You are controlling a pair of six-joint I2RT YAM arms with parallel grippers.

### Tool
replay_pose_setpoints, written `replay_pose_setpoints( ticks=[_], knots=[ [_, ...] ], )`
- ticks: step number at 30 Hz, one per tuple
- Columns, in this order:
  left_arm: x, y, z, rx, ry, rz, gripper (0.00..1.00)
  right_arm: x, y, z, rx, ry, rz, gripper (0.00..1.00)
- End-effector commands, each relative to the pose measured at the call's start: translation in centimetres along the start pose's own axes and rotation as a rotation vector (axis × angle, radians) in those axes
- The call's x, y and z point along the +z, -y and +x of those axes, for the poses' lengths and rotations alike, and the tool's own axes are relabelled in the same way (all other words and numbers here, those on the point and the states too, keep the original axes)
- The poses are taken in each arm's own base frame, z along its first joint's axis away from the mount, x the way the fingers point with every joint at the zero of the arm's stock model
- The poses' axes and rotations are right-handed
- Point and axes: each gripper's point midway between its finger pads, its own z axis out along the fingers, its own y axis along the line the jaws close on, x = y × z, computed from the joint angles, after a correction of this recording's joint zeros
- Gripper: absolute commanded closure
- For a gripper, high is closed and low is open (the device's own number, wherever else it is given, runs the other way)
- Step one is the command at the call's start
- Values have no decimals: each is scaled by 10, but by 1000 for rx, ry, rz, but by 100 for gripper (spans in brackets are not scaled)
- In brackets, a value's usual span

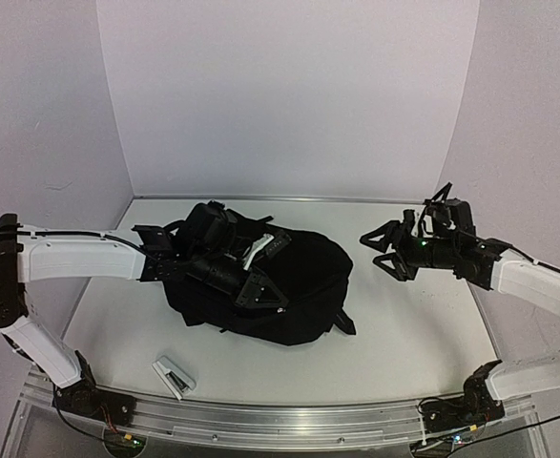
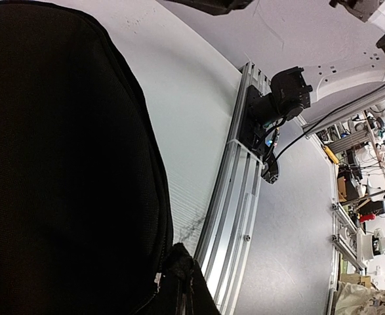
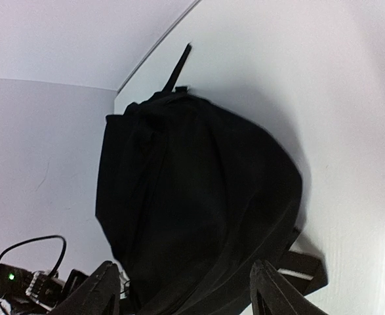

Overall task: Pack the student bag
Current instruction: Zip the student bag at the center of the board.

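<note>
The white table (image 1: 404,334) fills the lower middle of the top view, with a metal rail (image 1: 289,420) along its near edge. The black backpack (image 1: 299,286) lies flat near the middle of the table, a little left of centre, and a short strap (image 1: 342,324) sticks out from its near right corner.

The left arm (image 1: 79,258) reaches in from the left across the top of the backpack. The right arm (image 1: 537,281) comes in from the right and stops short of it.

The left gripper (image 1: 260,291) rests on the near upper side of the backpack with its jaws closed. Its wrist camera shows black fabric close up on its left half, so I cannot tell whether any cloth is pinched.

The right gripper (image 1: 380,250) hangs in the air just to the right of the backpack, not touching it. Its fingers (image 3: 97,292) are spread wide and hold nothing.

A small white and dark object (image 1: 175,375) lies on the table near the rail, in front of the backpack and apart from it.
</note>
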Motion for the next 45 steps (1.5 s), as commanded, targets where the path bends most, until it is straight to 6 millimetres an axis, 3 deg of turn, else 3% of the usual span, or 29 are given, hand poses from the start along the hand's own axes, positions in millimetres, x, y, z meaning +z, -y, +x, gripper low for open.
replay_pose_setpoints(
  ticks=[1,5,9,13,17,22,24,29,31,35,45],
  knots=[
    [-6,26,-35,89,88,76,100,6,-14,38,73,-51,0,30],
    [-8,23,-36,85,96,54,100,12,-34,70,82,-109,-27,32],
    [-8,22,-37,79,99,50,100,20,-43,102,102,-174,-48,33],
    [-7,23,-36,77,98,57,100,34,-51,132,132,-238,-90,40],
    [-8,24,-36,80,96,63,100,49,-50,142,115,-242,-68,44],
    [-9,26,-34,80,96,67,100,64,-49,138,108,-215,-56,44],
    [-10,26,-33,80,96,66,100,69,-50,137,100,-210,-54,49],
    [-13,26,-31,82,99,61,100,76,-47,134,87,-190,-36,87],
    [-14,25,-30,84,99,54,100,77,-43,133,80,-179,-25,95],
    [-16,24,-28,84,94,38,100,75,-24,120,82,-144,15,100],
    [-26,18,-29,95,101,-22,100,50,29,55,77,-21,121,100]
  ],
)
